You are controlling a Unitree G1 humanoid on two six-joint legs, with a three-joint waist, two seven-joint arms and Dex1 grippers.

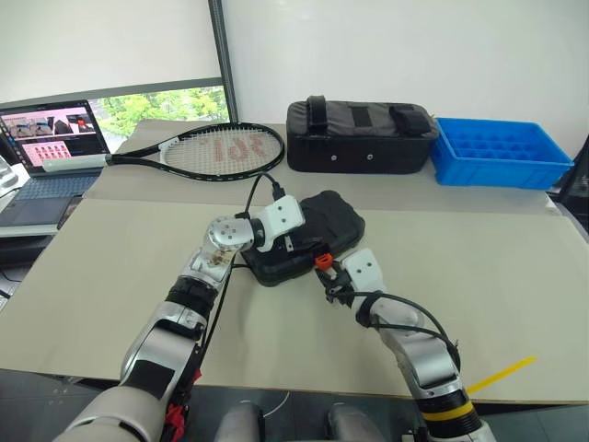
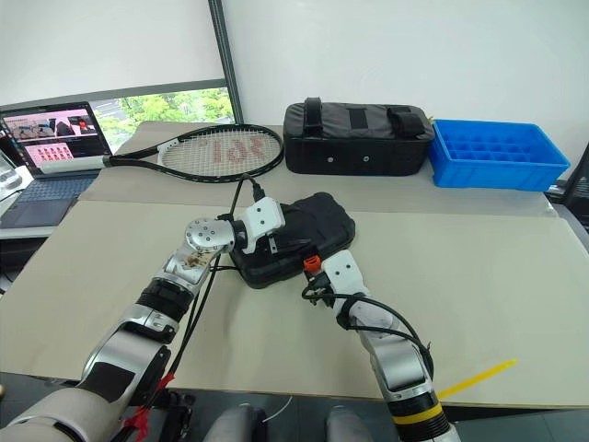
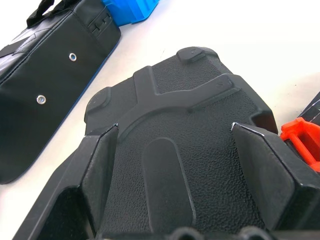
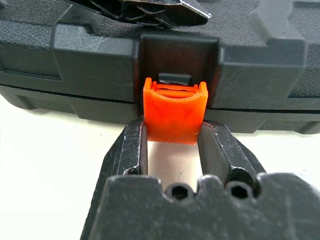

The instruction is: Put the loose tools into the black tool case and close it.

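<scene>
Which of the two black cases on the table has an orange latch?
The moulded plastic tool case nearer the robot, its orange latch pinched by the right gripper. The fabric bag behind has straps.

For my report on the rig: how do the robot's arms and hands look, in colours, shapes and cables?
Both arms are silver-grey metal with black joint bands. A white shell covers each wrist. Loose black cables run along both arms. The right arm has a yellow band near the elbow. The left hand and the right hand each have two flat black fingers. The left wrist shows a round silver joint cap.

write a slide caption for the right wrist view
Right gripper fingers pinch the orange latch on the closed black tool case.
</scene>
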